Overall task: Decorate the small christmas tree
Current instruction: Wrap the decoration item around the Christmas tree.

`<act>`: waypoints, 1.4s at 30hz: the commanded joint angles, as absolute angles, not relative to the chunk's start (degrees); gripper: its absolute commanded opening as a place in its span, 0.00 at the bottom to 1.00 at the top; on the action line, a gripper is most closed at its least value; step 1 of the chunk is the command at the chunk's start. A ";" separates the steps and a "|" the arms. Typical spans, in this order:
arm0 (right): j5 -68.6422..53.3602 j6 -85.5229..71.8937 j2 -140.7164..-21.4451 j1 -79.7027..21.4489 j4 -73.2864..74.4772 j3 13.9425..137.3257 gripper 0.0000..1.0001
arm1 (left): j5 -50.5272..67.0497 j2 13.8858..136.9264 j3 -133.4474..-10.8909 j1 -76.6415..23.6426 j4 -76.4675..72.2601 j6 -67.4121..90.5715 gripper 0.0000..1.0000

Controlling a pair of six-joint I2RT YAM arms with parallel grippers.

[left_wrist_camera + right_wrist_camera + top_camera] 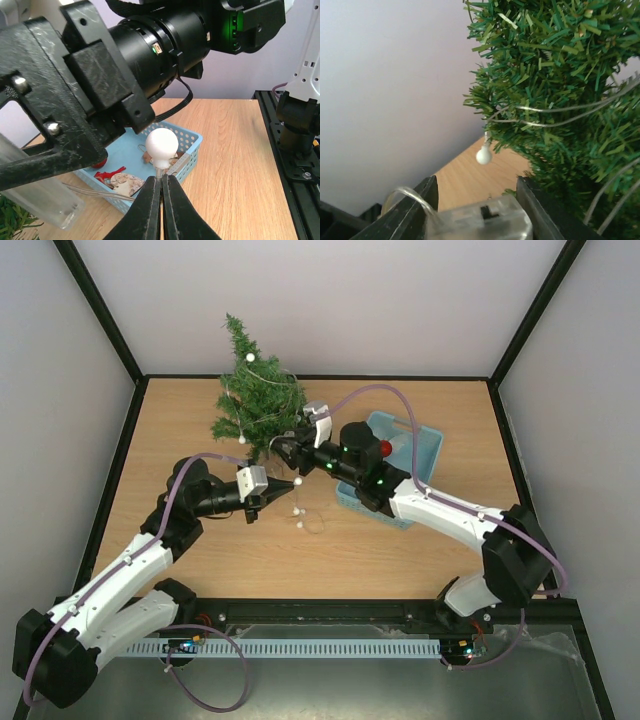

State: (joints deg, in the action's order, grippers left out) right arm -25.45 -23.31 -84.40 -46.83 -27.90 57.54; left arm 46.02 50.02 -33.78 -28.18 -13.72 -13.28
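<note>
The small christmas tree (255,390) stands at the back left of the table, with a thin wire light string and white bulbs wound round it. My left gripper (161,180) is shut on the string's wire just under a white bulb (161,145), to the right of the tree's foot (293,483). My right gripper (283,452) is at the tree's lower right branches. In the right wrist view, the string's clear battery box (480,222) fills the gap between its fingers (415,210), touching both. The tree (560,75) is right in front, and a bulb (483,155) hangs from a branch.
A light blue basket (425,445) sits right of centre under my right arm, holding a red ball (385,448); its rim (192,145) frames red and wooden ornaments (125,182). A loose end of the light string (300,523) lies on the wood below the grippers.
</note>
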 commanded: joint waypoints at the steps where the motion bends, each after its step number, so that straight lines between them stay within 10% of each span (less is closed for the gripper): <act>1: -21.23 -17.56 -84.92 -47.30 -19.63 62.07 0.45 | 47.18 49.94 -33.62 -27.86 -14.24 -14.27 0.02; 14: -17.56 -11.46 -76.60 -47.35 -10.30 60.12 0.57 | 44.67 48.46 -34.23 -27.77 -16.00 -10.13 0.02; 42: -12.38 -2.82 -70.38 -47.42 -14.92 37.76 0.47 | 18.86 44.56 -40.05 -25.41 -9.90 2.08 0.02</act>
